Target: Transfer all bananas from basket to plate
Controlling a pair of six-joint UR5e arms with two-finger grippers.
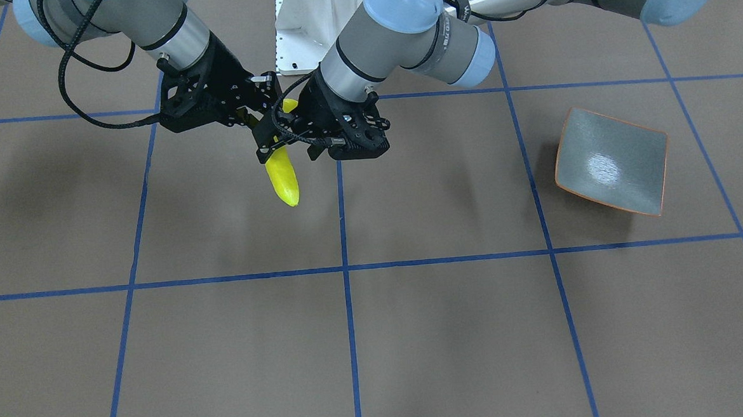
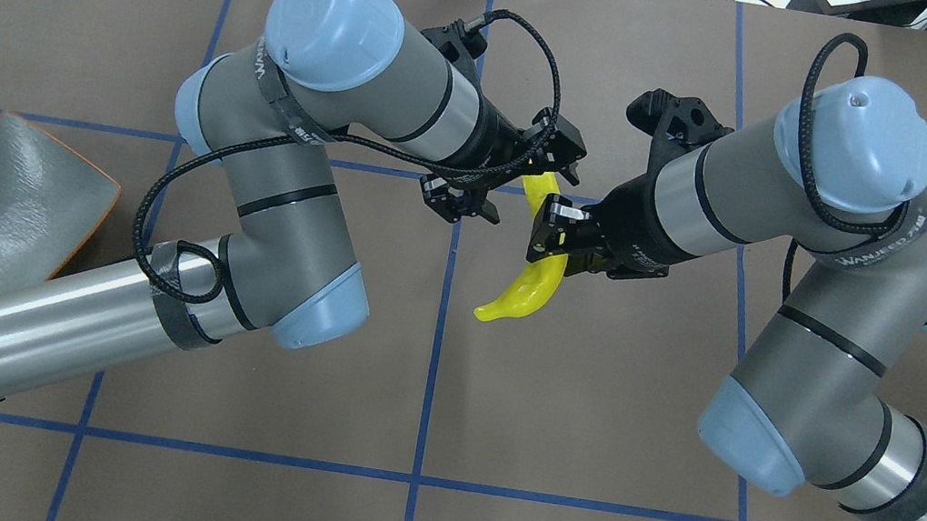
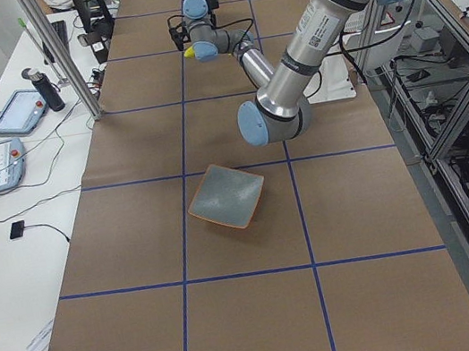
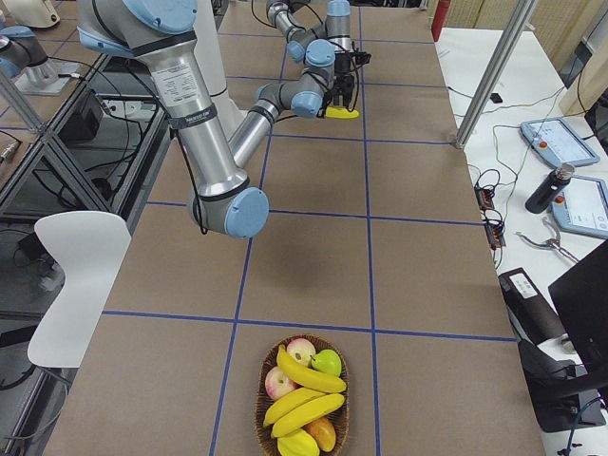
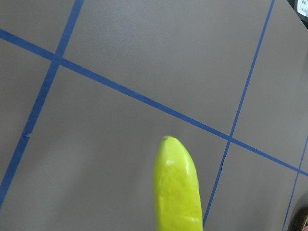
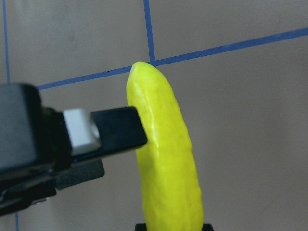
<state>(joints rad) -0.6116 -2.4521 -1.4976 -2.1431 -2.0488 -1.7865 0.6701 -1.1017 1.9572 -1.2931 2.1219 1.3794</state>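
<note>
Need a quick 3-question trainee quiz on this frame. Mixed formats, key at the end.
1. True or false: the plate already has a banana on it.
2. Where is the banana? A: resting on the plate. B: in the air, where the left gripper and right gripper meet. C: lying beside the plate.
3. Fill in: the plate lies on the robot's ___ side.

Key: 1 false; 2 B; 3 left.
</note>
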